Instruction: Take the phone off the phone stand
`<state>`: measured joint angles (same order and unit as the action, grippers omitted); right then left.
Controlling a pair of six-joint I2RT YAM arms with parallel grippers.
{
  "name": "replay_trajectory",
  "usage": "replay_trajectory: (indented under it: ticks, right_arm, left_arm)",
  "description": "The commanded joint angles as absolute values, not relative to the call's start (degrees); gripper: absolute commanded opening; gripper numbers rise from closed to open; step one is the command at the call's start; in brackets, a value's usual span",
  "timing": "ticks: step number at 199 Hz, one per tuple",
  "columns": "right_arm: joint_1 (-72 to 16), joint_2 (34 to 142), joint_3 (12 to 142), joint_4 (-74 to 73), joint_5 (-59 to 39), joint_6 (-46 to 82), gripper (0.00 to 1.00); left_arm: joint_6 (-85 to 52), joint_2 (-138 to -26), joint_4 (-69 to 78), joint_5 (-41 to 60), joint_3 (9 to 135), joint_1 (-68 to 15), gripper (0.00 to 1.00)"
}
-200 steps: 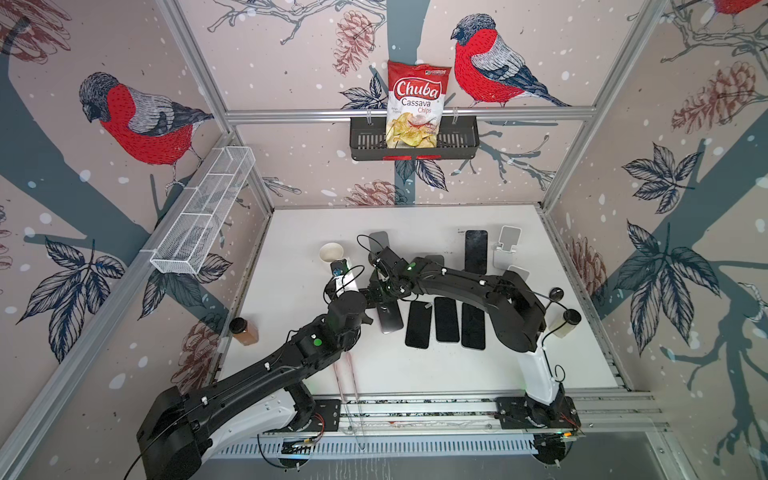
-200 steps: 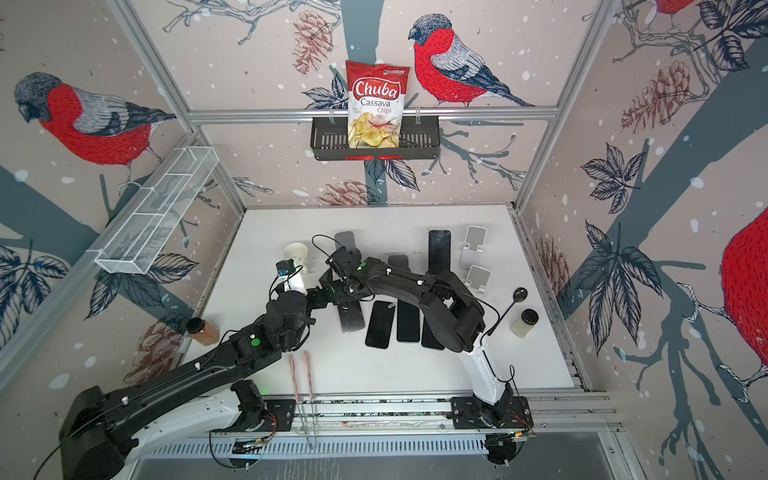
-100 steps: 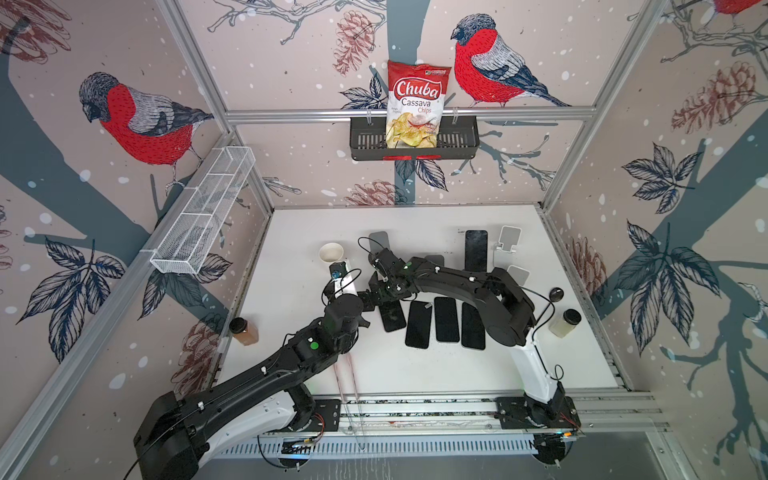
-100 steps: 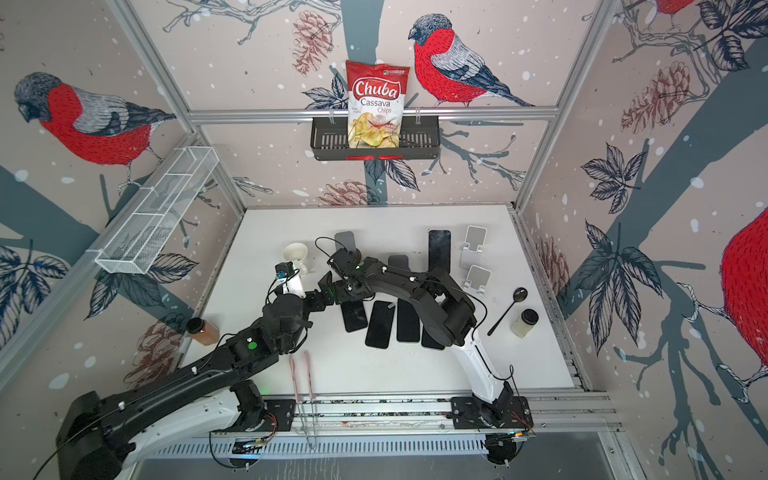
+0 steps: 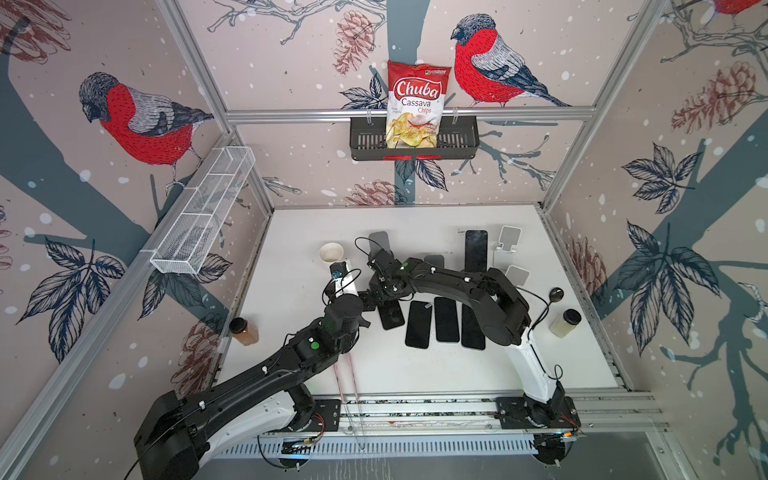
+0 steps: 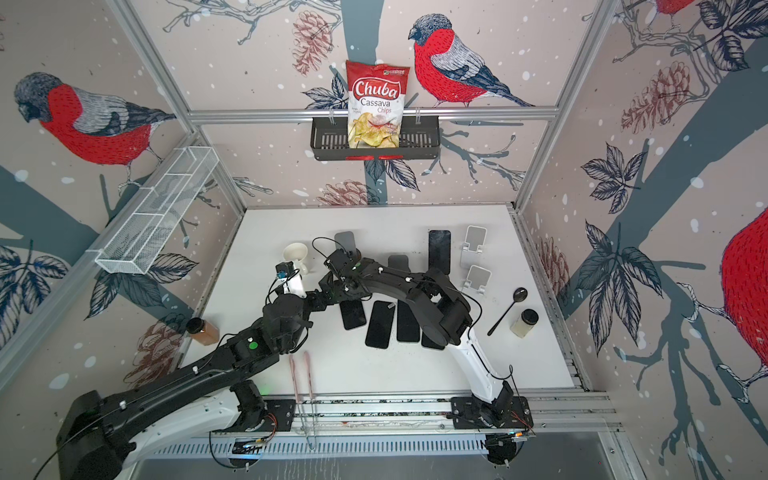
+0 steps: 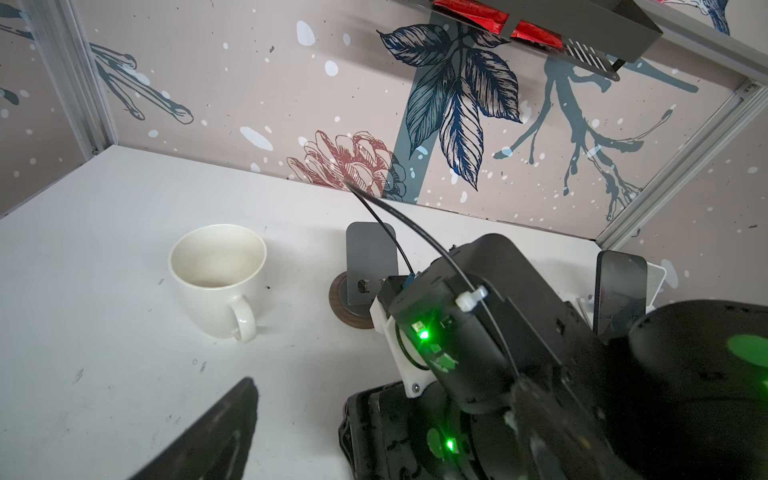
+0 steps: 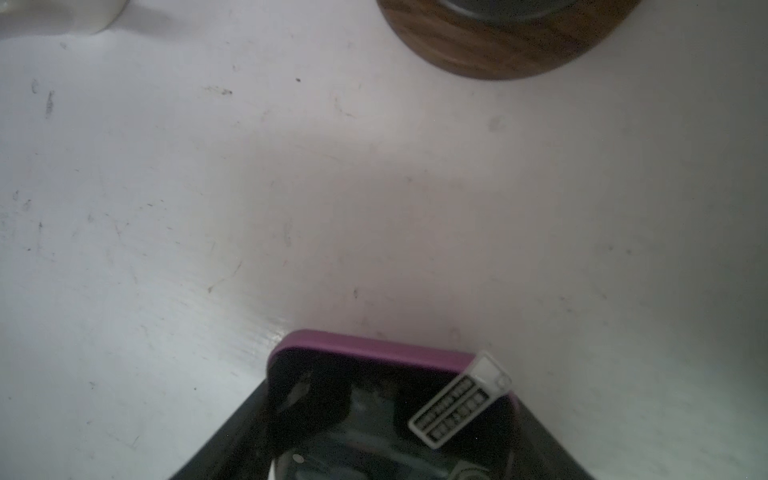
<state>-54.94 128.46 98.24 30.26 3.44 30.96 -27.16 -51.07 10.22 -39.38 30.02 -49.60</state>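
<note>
A scuffed white table (image 5: 415, 374) is enclosed by bird-patterned walls (image 5: 291, 62). At ten o'clock a cream mug (image 5: 331, 252) is set. The left gripper (image 5: 366, 300) is spread wide well above the level of the purple-cased phone (image 5: 392, 319), which is laid on the table near centre, its upper end clasped by the right gripper (image 5: 384, 293). The wood-based stand (image 5: 379, 241) is seen at eleven; open table is left at five.

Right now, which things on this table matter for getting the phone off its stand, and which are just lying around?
Job: purple-cased phone, in the right gripper; grey stand nearby; upright phone at the back.
Lying about: mug, spoon, brown jar, pale jar, tongs, chips bag, three flat phones.
</note>
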Motion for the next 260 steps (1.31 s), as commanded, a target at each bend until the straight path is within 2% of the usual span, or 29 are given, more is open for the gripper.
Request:
replay_trajectory:
  ticks: [1,134,205,260]
  right_arm:
    - [-55.4,129.1,98.21,33.05,6.07,31.3,0.66]
    - [-58.95,130.34,98.17,35.35,13.08,30.15,0.73]
    - [-58.97,131.17,99.4,33.72,9.62,30.08,0.73]
    - [-58.97,131.57,97.72,31.68,8.84,29.45,0.78]
  left_arm:
    - [-27.51,-51.3,12.43,-39.12,29.89,-49.49,0.94]
    - [-28.68,-51.52,12.61,-38.76,29.09,-49.48,0.94]
    - [-28.58,-51.42,12.74,-38.76,28.96,-49.48,0.94]
    - [-28.65,-51.06,12.41,-38.98,28.83,-49.48,0.94]
